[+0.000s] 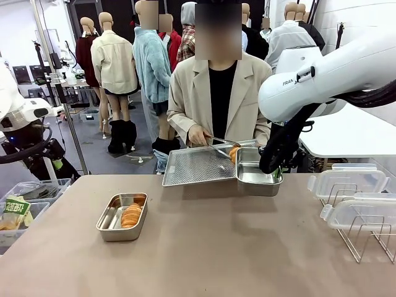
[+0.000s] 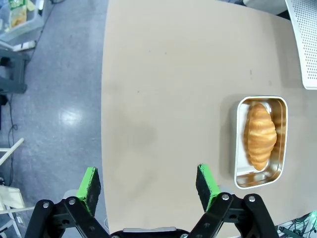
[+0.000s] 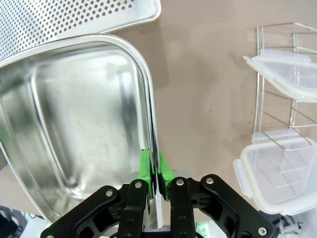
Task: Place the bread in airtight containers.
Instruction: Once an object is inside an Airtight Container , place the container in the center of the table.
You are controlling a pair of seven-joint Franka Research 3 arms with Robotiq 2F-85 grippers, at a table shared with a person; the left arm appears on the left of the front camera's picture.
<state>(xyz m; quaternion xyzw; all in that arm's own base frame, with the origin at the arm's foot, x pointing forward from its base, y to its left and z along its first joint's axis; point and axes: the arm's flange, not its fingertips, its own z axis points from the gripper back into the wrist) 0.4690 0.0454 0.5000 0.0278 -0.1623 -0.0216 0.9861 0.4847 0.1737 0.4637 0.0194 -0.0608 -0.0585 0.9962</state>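
While the right end effector [image 3: 154, 167] clamps the stiff, slick rim of a steel pan [image 3: 74, 114] beside the bread [image 1: 234, 153] (soft, easily crushed) at the person's tongs [image 1: 219, 144], the left end effector [image 2: 148, 186] hangs open above the counter [image 2: 173, 74].

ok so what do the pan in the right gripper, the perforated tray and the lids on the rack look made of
Pan: likely stainless steel, shiny, with mirror-like reflections.
Perforated tray: metal too, duller satin sheen, punched holes.
Lids: probably clear plastic, see-through with clip tabs.
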